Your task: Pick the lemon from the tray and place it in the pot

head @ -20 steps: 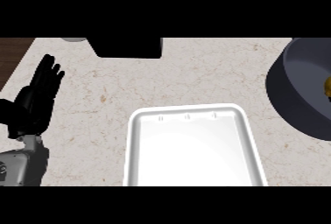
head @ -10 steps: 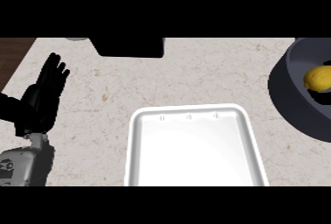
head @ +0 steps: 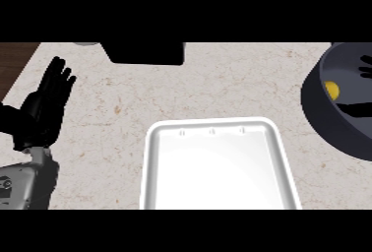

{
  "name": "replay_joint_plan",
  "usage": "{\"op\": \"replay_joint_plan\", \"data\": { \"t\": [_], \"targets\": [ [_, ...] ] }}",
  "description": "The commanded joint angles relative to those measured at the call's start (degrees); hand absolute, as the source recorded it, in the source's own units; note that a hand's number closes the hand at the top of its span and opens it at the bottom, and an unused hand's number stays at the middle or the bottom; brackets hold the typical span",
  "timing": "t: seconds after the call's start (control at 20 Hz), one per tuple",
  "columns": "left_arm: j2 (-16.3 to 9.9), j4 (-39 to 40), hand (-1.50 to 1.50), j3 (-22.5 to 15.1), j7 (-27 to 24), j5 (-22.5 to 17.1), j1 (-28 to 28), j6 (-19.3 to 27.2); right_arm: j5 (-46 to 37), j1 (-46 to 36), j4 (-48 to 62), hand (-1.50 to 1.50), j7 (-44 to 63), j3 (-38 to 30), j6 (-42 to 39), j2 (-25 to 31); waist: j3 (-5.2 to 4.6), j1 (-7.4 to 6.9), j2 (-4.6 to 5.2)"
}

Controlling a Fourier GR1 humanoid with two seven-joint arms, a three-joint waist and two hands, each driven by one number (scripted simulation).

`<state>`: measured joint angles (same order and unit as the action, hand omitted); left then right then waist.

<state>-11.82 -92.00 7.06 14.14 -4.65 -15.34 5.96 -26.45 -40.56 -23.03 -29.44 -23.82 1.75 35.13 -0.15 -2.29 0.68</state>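
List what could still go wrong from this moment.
The lemon lies in the pot with right hand fingers showing just beside it; withdrawing might nudge it or catch the pot's rim. The pot runs off the view's right edge, so anything there is unseen. The left hand rests open, far from the tray.

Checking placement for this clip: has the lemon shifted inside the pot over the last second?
Yes. The lemon has moved away from the picture's right edge, leftward toward the pot's near wall, on the tray's side.
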Motion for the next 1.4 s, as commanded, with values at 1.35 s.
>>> {"op": "replay_joint_plan", "data": {
  "t": [1.35],
  "targets": [
    [1.04, -2.0, 0.0, 0.3, -1.91, 0.14, 3.74, -0.19, 15.97, 8.45, 12.98, -1.5, -12.3, -15.38, -33.34, 22.2, 0.59, -0.06, 0.28]
  ]
}}
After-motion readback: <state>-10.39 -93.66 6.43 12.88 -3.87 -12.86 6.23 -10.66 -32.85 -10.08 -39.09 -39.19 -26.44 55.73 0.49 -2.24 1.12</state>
